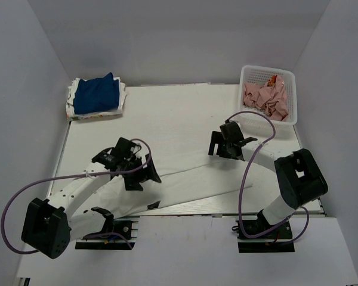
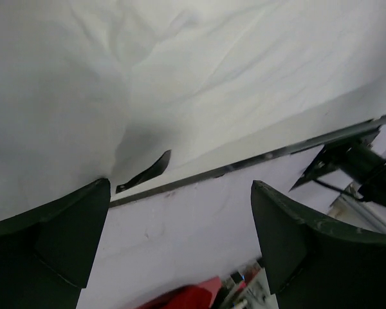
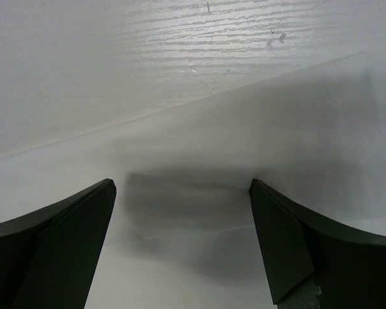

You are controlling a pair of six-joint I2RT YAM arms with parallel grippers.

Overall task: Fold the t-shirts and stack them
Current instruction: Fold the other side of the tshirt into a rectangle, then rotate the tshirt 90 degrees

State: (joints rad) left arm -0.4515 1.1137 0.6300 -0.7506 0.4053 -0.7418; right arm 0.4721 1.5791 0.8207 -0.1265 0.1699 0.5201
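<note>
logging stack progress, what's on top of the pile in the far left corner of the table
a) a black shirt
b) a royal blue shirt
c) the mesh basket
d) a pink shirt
b: the folded royal blue t-shirt lies on top of the white folded cloth in that corner.

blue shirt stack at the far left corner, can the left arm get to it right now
Probably yes. The left gripper is open and empty above the white shirt, and only bare table lies between it and the blue shirt stack, though the stretch looks long.
</note>
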